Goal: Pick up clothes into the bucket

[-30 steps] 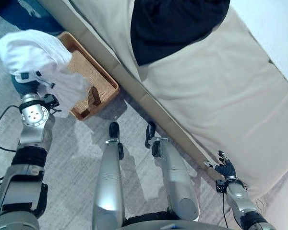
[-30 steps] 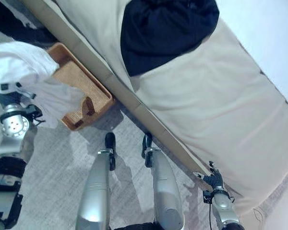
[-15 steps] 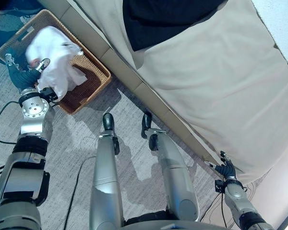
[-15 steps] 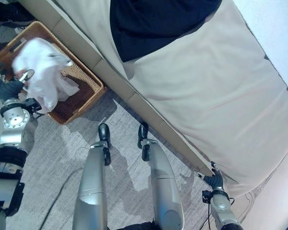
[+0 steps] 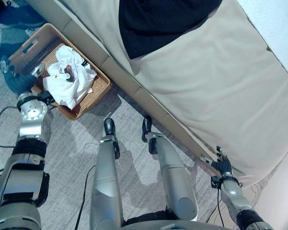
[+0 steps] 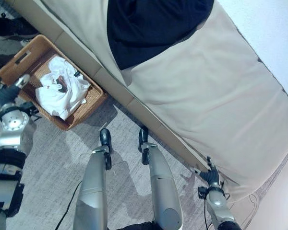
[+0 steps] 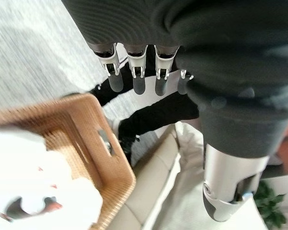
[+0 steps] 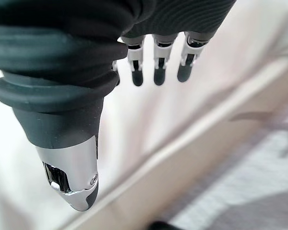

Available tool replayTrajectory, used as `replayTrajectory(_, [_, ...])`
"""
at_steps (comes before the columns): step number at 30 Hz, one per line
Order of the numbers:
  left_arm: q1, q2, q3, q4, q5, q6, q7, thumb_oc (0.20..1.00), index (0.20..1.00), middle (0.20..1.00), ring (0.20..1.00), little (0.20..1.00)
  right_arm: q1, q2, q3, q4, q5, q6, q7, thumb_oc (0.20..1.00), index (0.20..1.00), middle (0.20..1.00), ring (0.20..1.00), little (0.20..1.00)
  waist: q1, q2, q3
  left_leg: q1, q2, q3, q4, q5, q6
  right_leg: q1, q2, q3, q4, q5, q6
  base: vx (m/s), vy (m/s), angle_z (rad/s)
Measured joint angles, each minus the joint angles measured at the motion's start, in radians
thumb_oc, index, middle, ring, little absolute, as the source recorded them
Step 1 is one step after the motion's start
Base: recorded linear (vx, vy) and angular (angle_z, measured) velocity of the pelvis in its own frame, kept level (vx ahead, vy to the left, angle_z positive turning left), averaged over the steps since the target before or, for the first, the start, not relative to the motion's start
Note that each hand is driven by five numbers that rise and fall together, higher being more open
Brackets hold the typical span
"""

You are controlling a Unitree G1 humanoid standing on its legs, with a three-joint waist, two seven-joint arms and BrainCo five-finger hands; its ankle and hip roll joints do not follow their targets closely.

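A white garment (image 5: pixel 67 86) lies crumpled inside the brown wicker basket (image 5: pixel 102 87) on the grey carpet, beside the beige sofa. My left hand (image 5: pixel 20 81) hovers at the basket's near-left rim, apart from the cloth; its fingers (image 7: pixel 137 72) are straight and hold nothing. A dark navy garment (image 5: pixel 158 24) lies on the sofa's seat at the far side. My right hand (image 5: pixel 223 166) hangs low at the sofa's front edge on the right, with straight fingers (image 8: pixel 156 67) and nothing in it.
The beige sofa (image 5: pixel 221 91) runs diagonally across the scene, its front edge close to the basket. A person's legs in blue trousers (image 5: pixel 14 17) and dark shoes (image 6: pixel 14 28) stand just beyond the basket. Grey carpet (image 5: pixel 72 143) lies in front.
The white garment, held up by my left hand a second ago, has been let go and now lies in the basket. The camera has shifted; my right hand has hardly moved.
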Motion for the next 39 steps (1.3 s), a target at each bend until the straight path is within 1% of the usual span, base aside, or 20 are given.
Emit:
replayTrajectory(3, [0.165, -0.073, 0.044, -0.143, 0.130, -0.018, 0.030, 1.000, 1.000, 1.000, 1.000, 1.000, -0.035, -0.064, -0.001, -0.153, -0.123, -0.023, -0.059, 1.000, 1.000, 1.000, 1.000, 1.000, 0.028, 0.001, 0.001, 0.088, -0.005, 0.022, -0.106, 0.055, -0.005, 0.055, -0.003, 0.011, -0.059, 0.026, -0.005, -0.06, -0.008, -0.02])
replayTrajectory(7, [0.264, -0.166, 0.033, -0.138, 0.197, -0.026, 0.005, 1.000, 1.000, 1.000, 1.000, 1.000, -0.111, -0.156, -0.009, -0.293, -0.318, -0.022, -0.126, 1.000, 1.000, 1.000, 1.000, 1.000, 0.064, 0.008, 0.005, 0.205, -0.008, 0.036, -0.222, 0.087, -0.014, 0.136, -0.004, 0.019, -0.110, 0.033, -0.004, 0.06, -0.044, -0.02])
replayTrajectory(8, [0.296, -0.193, -0.004, -0.134, 0.201, -0.026, -0.014, 1.000, 1.000, 1.000, 1.000, 1.000, -0.151, -0.178, -0.033, -0.342, -0.392, -0.026, -0.151, 1.000, 1.000, 1.000, 1.000, 1.000, 0.063, 0.022, 0.006, 0.268, -0.010, 0.036, -0.286, 0.115, -0.020, 0.186, -0.005, 0.017, -0.139, 0.041, -0.003, 0.05, -0.039, 0.06])
replayTrajectory(9, [0.315, -0.204, -0.026, -0.138, 0.223, -0.028, -0.030, 1.000, 1.000, 1.000, 1.000, 1.000, -0.166, -0.181, -0.046, -0.355, -0.416, -0.027, -0.165, 1.000, 1.000, 1.000, 1.000, 1.000, 0.078, 0.031, 0.006, 0.297, -0.011, 0.034, -0.309, 0.121, -0.019, 0.210, -0.004, 0.012, -0.152, 0.041, -0.003, 0.09, -0.072, 0.10])
replayTrajectory(11, [0.353, -0.259, -0.066, -0.162, 0.262, -0.040, -0.081, 1.000, 1.000, 1.000, 1.000, 1.000, -0.224, -0.181, -0.094, -0.386, -0.457, -0.027, -0.198, 1.000, 1.000, 1.000, 1.000, 1.000, 0.108, 0.071, 0.005, 0.369, -0.012, 0.025, -0.375, 0.144, -0.024, 0.268, -0.004, 0.000, -0.177, 0.039, -0.003, 0.08, -0.066, 0.13])
replayTrajectory(12, [0.378, -0.309, -0.088, -0.176, 0.266, -0.051, -0.110, 1.000, 1.000, 1.000, 1.000, 1.000, -0.262, -0.183, -0.093, -0.387, -0.467, -0.025, -0.210, 1.000, 1.000, 1.000, 1.000, 1.000, 0.107, 0.099, 0.000, 0.416, -0.013, 0.024, -0.431, 0.168, -0.027, 0.297, -0.003, -0.001, -0.195, 0.040, -0.003, 0.05, -0.047, 0.15])
replayTrajectory(13, [0.391, -0.325, -0.107, -0.179, 0.268, -0.059, -0.127, 1.000, 1.000, 1.000, 1.000, 1.000, -0.292, -0.189, -0.091, -0.386, -0.482, -0.025, -0.215, 1.000, 1.000, 1.000, 1.000, 1.000, 0.125, 0.123, -0.002, 0.428, -0.013, 0.019, -0.445, 0.174, -0.026, 0.308, -0.004, -0.008, -0.196, 0.039, -0.003, 0.08, -0.073, 0.09])
replayTrajectory(14, [0.410, -0.349, -0.130, -0.182, 0.274, -0.064, -0.152, 1.000, 1.000, 1.000, 1.000, 1.000, -0.336, -0.199, -0.087, -0.375, -0.502, -0.018, -0.216, 1.000, 1.000, 1.000, 1.000, 1.000, 0.125, 0.153, -0.008, 0.442, -0.013, 0.018, -0.471, 0.184, -0.026, 0.313, -0.004, -0.010, -0.202, 0.038, -0.002, 0.05, -0.055, 0.09])
replayTrajectory(15, [0.417, -0.354, -0.141, -0.182, 0.274, -0.064, -0.161, 1.000, 1.000, 1.000, 1.000, 1.000, -0.367, -0.205, -0.086, -0.368, -0.510, -0.012, -0.216, 1.000, 1.000, 1.000, 1.000, 1.000, 0.140, 0.170, -0.008, 0.443, -0.013, 0.014, -0.475, 0.187, -0.024, 0.313, -0.004, -0.015, -0.202, 0.038, -0.003, 0.07, -0.068, 0.05])
replayTrajectory(16, [0.427, -0.369, -0.147, -0.180, 0.274, -0.069, -0.172, 1.000, 1.000, 1.000, 1.000, 1.000, -0.424, -0.218, -0.079, -0.334, -0.520, -0.004, -0.224, 1.000, 1.000, 1.000, 1.000, 1.000, 0.153, 0.193, -0.011, 0.444, -0.012, 0.012, -0.487, 0.195, -0.029, 0.310, -0.004, -0.018, -0.200, 0.037, -0.002, 0.07, -0.082, 0.09])
replayTrajectory(17, [0.429, -0.383, -0.153, -0.166, 0.274, -0.072, -0.183, 1.000, 1.000, 1.000, 1.000, 1.000, -0.474, -0.238, -0.059, -0.285, -0.523, 0.013, -0.228, 1.000, 1.000, 1.000, 1.000, 1.000, 0.145, 0.210, -0.012, 0.451, -0.012, 0.008, -0.505, 0.205, -0.028, 0.308, -0.004, -0.021, -0.199, 0.037, -0.002, 0.07, -0.082, 0.09])
replayTrajectory(19, [0.434, -0.400, -0.162, -0.142, 0.274, -0.080, -0.197, 1.000, 1.000, 1.000, 1.000, 1.000, -0.560, -0.269, -0.030, -0.216, -0.525, 0.030, -0.237, 1.000, 1.000, 1.000, 1.000, 1.000, 0.168, 0.231, -0.016, 0.452, -0.013, -0.007, -0.507, 0.210, -0.028, 0.308, -0.006, -0.028, -0.184, 0.027, -0.004, 0.07, -0.089, 0.14])
replayTrajectory(21, [0.434, -0.421, -0.193, -0.096, 0.274, -0.076, -0.204, 1.000, 1.000, 1.000, 1.000, 1.000, -0.668, -0.316, 0.009, -0.108, -0.517, 0.051, -0.235, 1.000, 1.000, 1.000, 1.000, 1.000, 0.169, 0.253, -0.026, 0.454, -0.016, -0.016, -0.516, 0.220, -0.037, 0.302, -0.013, -0.037, -0.169, 0.017, -0.006, 0.04, -0.055, 0.20])
replayTrajectory(23, [0.453, -0.435, -0.232, -0.071, 0.274, -0.078, -0.219, 1.000, 1.000, 1.000, 1.000, 1.000, -0.770, -0.345, 0.025, -0.012, -0.464, 0.066, -0.238, 1.000, 1.000, 1.000, 1.000, 1.000, 0.191, 0.273, -0.035, 0.451, -0.019, -0.036, -0.527, 0.229, -0.035, 0.291, -0.020, -0.057, -0.143, 0.000, -0.011, 0.03, -0.060, 0.22])
replayTrajectory(27, [0.479, -0.462, -0.313, -0.040, 0.273, -0.066, -0.250, 1.000, 1.000, 1.000, 1.000, 1.000, -0.998, -0.389, 0.104, 0.242, -0.340, 0.095, -0.232, 1.000, 1.000, 1.000, 1.000, 1.000, 0.225, 0.296, -0.050, 0.426, -0.028, -0.050, -0.531, 0.235, -0.036, 0.244, -0.038, -0.067, -0.081, -0.035, -0.021, 0.01, -0.057, 0.18])
replayTrajectory(31, [0.508, -0.458, -0.421, -0.047, 0.274, -0.057, -0.288, 1.000, 1.000, 1.000, 1.000, 1.000, -1.219, -0.421, 0.284, 0.505, -0.270, 0.107, -0.205, 1.000, 1.000, 1.000, 1.000, 1.000, 0.248, 0.303, -0.058, 0.374, -0.031, -0.080, -0.528, 0.254, -0.043, 0.180, -0.050, -0.091, -0.025, -0.048, -0.032, 0.00, -0.037, 0.19])
replayTrajectory(34, [0.510, -0.458, -0.465, -0.056, 0.275, -0.055, -0.306, 1.000, 1.000, 1.000, 1.000, 1.000, -1.258, -0.431, 0.319, 0.570, -0.252, 0.116, -0.194, 1.000, 1.000, 1.000, 1.000, 1.000, 0.261, 0.304, -0.058, 0.341, -0.033, -0.096, -0.524, 0.263, -0.038, 0.153, -0.054, -0.107, -0.012, -0.051, -0.037, -0.01, -0.012, 0.17])
replayTrajectory(35, [0.511, -0.455, -0.479, -0.066, 0.276, -0.058, -0.308, 1.000, 1.000, 1.000, 1.000, 1.000, -1.294, -0.434, 0.385, 0.638, -0.253, 0.121, -0.191, 1.000, 1.000, 1.000, 1.000, 1.000, 0.260, 0.305, -0.057, 0.325, -0.036, -0.105, -0.519, 0.267, -0.045, 0.137, -0.058, -0.110, -0.002, -0.052, -0.039, 0.00, -0.019, 0.17])
replayTrajectory(38, [0.511, -0.453, -0.483, -0.073, 0.275, -0.058, -0.309, 1.000, 1.000, 1.000, 1.000, 1.000, -1.318, -0.453, 0.415, 0.673, -0.256, 0.126, -0.191, 1.000, 1.000, 1.000, 1.000, 1.000, 0.270, 0.309, -0.056, 0.291, -0.042, -0.123, -0.518, 0.277, -0.048, 0.105, -0.068, -0.124, 0.015, -0.057, -0.043, 0.06, -0.060, 0.17])
replayTrajectory(39, [0.518, -0.449, -0.482, -0.083, 0.273, -0.059, -0.308, 1.000, 1.000, 1.000, 1.000, 1.000, -1.341, -0.463, 0.435, 0.705, -0.256, 0.127, -0.191, 1.000, 1.000, 1.000, 1.000, 1.000, 0.277, 0.311, -0.055, 0.274, -0.049, -0.135, -0.519, 0.270, -0.050, 0.085, -0.077, -0.127, 0.035, -0.075, -0.041, 0.09, -0.082, 0.28])
